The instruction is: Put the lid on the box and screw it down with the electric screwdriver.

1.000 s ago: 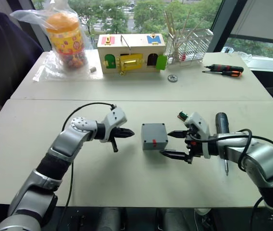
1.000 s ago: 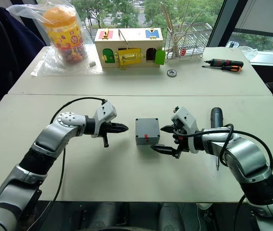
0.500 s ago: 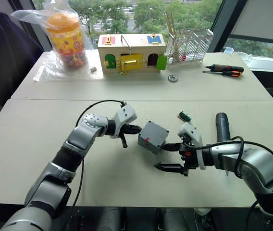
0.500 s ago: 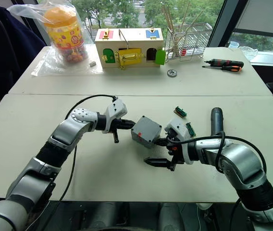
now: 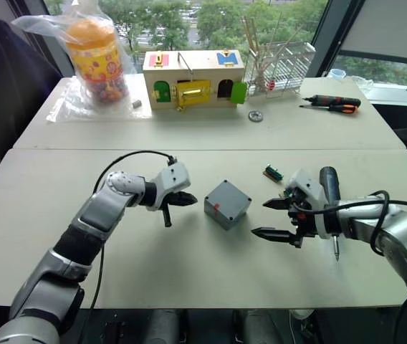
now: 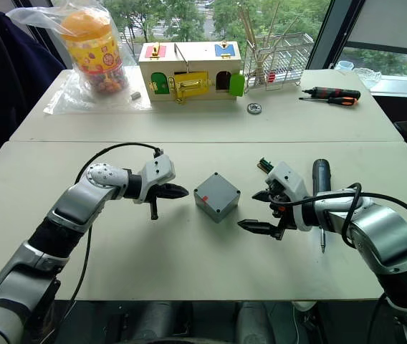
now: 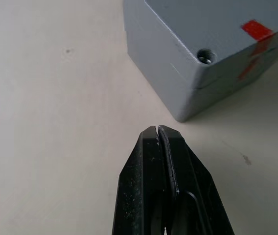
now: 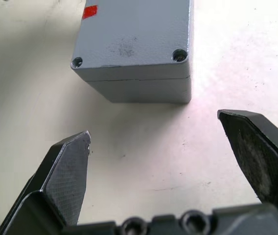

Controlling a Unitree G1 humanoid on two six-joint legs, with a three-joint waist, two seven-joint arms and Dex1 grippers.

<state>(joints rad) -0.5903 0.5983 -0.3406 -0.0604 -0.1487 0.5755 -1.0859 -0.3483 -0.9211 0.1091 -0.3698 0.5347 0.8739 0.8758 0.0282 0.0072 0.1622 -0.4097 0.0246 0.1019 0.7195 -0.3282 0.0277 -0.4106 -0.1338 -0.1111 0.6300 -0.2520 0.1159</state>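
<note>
The grey box (image 5: 227, 204) stands mid-table, turned diagonally, with a red mark near one corner. The lid (image 8: 134, 34) sits on top of it, flush, with a thin seam above the lower part and screw holes at its corners. My left gripper (image 5: 191, 200) is shut and empty, its tip a short way left of the box and pointing at it. On the other side my right gripper (image 5: 259, 218) stands open, a small gap away from the box. The black electric screwdriver (image 5: 329, 183) lies on the table just behind my right gripper, bit toward the front edge.
A small green part (image 5: 274, 173) lies near the screwdriver. At the back stand a wooden box with coloured doors (image 5: 193, 77), a bagged jar (image 5: 96, 54), a wire rack (image 5: 282, 64), two hand screwdrivers (image 5: 332, 104) and a metal ring (image 5: 256, 116).
The box was turned from square to diagonal between the two grippers. Both grippers have since drawn back from it, the left to the left and the right to the right.
</note>
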